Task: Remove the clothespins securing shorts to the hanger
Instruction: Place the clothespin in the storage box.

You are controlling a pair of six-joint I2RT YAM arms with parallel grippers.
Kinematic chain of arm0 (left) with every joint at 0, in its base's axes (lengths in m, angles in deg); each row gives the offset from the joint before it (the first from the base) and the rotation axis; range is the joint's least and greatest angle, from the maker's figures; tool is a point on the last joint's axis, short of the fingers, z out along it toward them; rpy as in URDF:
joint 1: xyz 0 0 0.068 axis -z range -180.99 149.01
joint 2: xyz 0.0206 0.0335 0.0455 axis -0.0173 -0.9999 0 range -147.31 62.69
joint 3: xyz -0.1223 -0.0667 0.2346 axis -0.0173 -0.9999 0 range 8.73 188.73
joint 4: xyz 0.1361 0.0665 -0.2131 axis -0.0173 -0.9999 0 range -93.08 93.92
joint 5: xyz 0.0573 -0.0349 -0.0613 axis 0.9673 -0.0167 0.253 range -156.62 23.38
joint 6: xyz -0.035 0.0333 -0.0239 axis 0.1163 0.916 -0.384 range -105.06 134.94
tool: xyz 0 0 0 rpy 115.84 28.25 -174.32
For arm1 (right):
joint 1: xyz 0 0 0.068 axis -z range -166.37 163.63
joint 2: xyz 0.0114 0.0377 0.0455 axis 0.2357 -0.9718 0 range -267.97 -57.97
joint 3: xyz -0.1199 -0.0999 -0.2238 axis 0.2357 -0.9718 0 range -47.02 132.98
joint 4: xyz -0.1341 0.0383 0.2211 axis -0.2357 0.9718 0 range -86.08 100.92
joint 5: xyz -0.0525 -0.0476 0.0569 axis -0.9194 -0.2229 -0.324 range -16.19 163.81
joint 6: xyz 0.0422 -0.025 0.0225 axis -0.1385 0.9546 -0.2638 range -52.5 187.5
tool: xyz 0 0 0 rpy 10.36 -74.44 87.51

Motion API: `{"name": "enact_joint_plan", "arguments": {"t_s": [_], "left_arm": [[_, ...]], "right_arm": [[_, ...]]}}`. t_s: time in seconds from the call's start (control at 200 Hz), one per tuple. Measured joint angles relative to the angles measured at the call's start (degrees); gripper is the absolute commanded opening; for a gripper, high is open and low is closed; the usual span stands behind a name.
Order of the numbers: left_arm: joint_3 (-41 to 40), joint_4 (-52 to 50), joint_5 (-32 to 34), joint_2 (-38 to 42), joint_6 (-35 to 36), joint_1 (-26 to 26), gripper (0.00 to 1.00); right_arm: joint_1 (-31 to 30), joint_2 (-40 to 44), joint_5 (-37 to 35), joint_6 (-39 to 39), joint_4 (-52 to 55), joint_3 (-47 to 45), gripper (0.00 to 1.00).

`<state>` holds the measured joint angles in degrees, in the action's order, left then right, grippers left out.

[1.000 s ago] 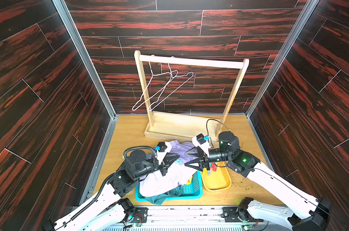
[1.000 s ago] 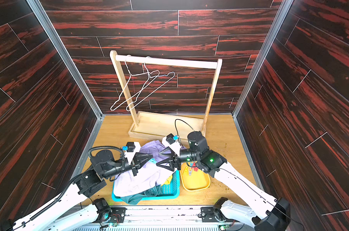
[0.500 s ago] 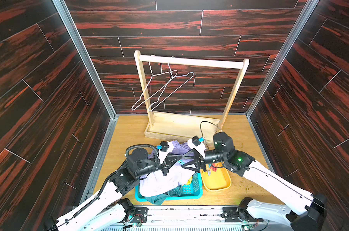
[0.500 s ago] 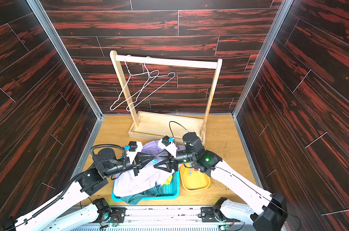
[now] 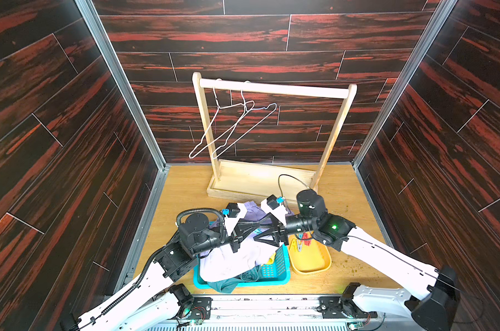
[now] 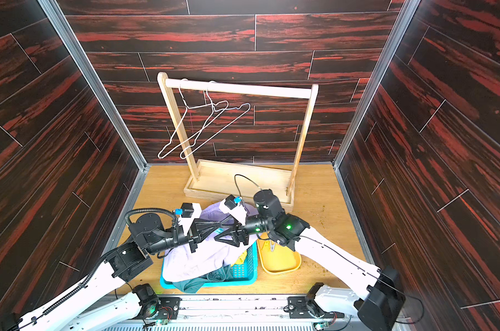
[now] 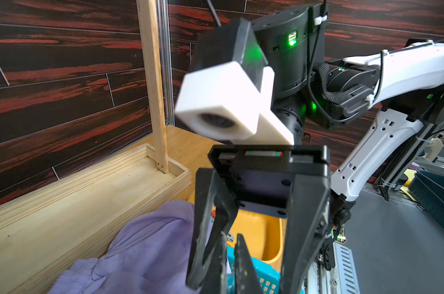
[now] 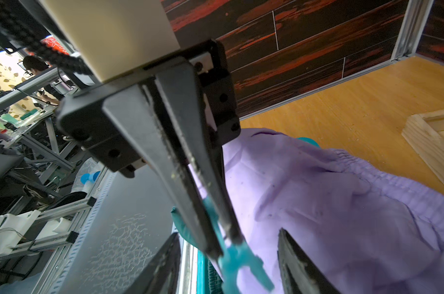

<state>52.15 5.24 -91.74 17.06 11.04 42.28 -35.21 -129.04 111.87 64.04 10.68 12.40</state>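
Apparently near the end: white wire hangers (image 5: 245, 130) bare, pale lavender fabric shorts (image 5: 237, 258) off; left end effector (image 8: 220, 244) clenches light-blue plastic clothespin (image 8: 241, 264), right end effector (image 5: 258, 230) released.

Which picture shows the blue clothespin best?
The right wrist view: the blue clothespin sits close up, pinched in the left gripper. In both top views it is too small to make out, and I cannot spot it in the left wrist view.

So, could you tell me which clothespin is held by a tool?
The light blue clothespin, pinched in the shut left tool; the yellow clothespin and red clothespins lie loose in the yellow tray.
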Motion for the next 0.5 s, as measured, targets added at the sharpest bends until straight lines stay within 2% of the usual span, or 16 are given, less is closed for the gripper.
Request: {"name": "enact_joint_plan", "arguments": {"t_s": [0.11, 0.331, 0.501], "left_arm": [[0.0, 0.0, 0.0, 0.0, -0.2, 0.0, 0.00], [0.0, 0.0, 0.1, 0.8, -0.4, 0.0, 0.00], [0.0, 0.4, 0.1, 1.2, -0.9, 0.2, 0.00]], "right_arm": [[-1.0, -1.0, 0.0, -0.4, -1.1, 0.3, 0.60], [-1.3, -1.2, -0.2, -1.0, -1.8, 0.3, 0.49], [-1.2, -1.2, -0.3, -1.6, -2.1, 0.3, 0.34]]}}
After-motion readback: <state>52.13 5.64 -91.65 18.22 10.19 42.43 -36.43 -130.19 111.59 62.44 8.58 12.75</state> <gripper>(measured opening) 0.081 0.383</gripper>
